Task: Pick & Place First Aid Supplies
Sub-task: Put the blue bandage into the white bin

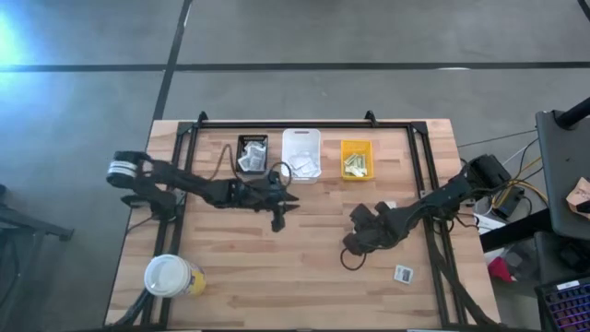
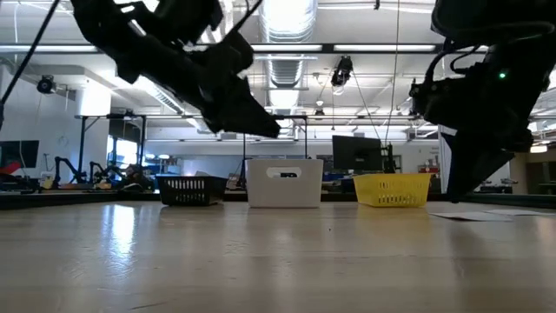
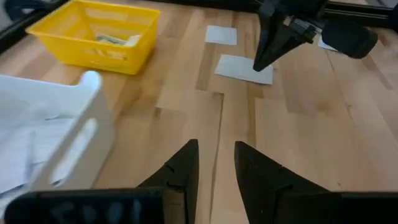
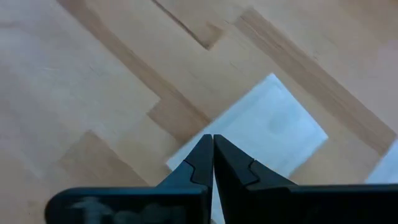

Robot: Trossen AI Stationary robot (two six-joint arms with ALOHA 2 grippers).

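Flat white packets of first aid supplies lie on the wooden table: one [image 3: 244, 67] under my right gripper, another [image 3: 221, 34] beyond it, and a dark-printed one [image 1: 403, 273] near the front right. My right gripper [image 4: 212, 148] is shut and points steeply down, its tips at the edge of the white packet [image 4: 261, 127], which lies flat. My left gripper [image 3: 216, 163] hangs open above bare wood beside the white bin [image 1: 301, 152], with nothing between its fingers, pointing toward my right gripper [image 3: 258, 62]. My right gripper's shut fingertips [image 4: 205, 152] stand at the near edge [image 4: 186, 155] of the flat white packet, coming slanting from above. Whether they touch the packet I cannot tell. The packet lies flat on the table.
A black bin [image 1: 253, 150], the white bin and a yellow bin [image 1: 357, 159] stand in a row at the far edge, each with packets inside. A white-lidded cup [image 1: 171, 275] stands at the front left. A black frame rail runs along the far side and both side edges.
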